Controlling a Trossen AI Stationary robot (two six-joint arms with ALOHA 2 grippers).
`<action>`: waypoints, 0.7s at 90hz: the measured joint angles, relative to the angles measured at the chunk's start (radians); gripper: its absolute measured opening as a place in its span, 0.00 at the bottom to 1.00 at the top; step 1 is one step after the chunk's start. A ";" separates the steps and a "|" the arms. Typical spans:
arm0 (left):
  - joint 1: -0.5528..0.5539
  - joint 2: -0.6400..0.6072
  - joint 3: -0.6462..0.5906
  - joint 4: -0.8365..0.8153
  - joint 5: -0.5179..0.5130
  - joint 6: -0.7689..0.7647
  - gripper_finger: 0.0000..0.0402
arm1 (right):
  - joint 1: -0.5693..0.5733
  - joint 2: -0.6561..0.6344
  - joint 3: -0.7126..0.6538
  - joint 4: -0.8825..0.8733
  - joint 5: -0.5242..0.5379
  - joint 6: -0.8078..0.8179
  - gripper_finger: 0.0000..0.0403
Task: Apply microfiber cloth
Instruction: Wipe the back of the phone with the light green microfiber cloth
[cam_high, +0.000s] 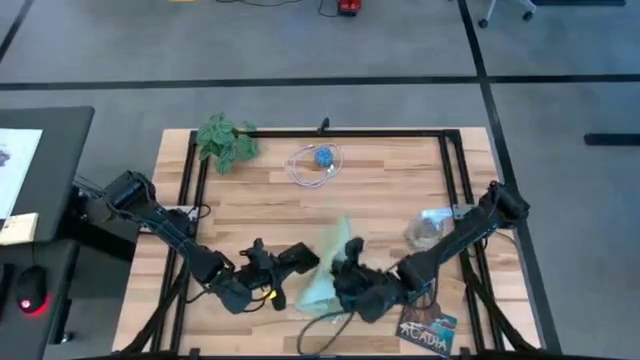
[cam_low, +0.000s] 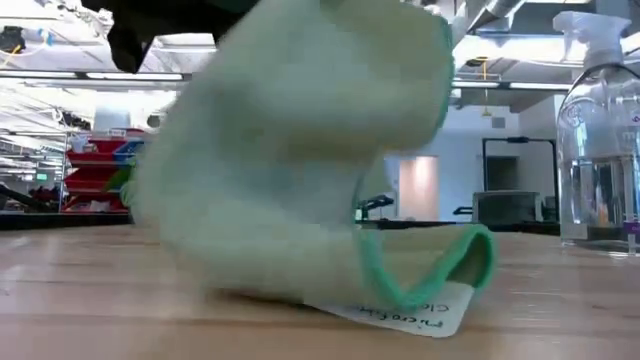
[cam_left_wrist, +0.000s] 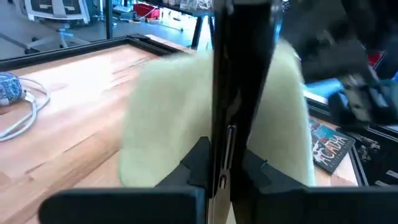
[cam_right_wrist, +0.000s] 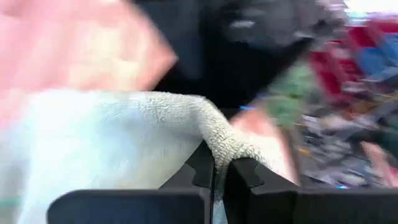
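The right hand is pinching a fold of the microfiber cloth between closed fingers, seen plainly in the right wrist view, and is holding it partly lifted near the front edge of the bench; the low view is showing the cloth's bound edge and white tag trailing on the wood. The left hand is clamping a thin black phone edge-up right beside the cloth, its fingers narrow around the slab. By my reading, the step in hand is bringing cloth to phone, and wiping is about to start. The next move is calling for the right hand to press the fabric flat against the phone's face while the left is keeping it steady, without snagging the hanging corner.

Around them, a clear spray bottle is standing just behind the right arm and a printed card is sitting at the front edge, both close enough to be knocked. A coiled cable and a leafy plant are lying well apart at the back.
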 joint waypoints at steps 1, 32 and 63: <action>0.001 0.000 0.000 0.000 -0.001 -0.001 0.03 | 0.002 0.000 0.000 0.004 -0.002 -0.001 0.00; 0.010 0.001 -0.002 0.000 0.002 0.000 0.03 | -0.082 0.000 0.000 0.483 -0.022 -0.304 0.00; 0.011 0.002 -0.002 0.003 0.006 0.000 0.03 | -0.148 0.040 0.001 0.414 -0.263 -0.230 0.00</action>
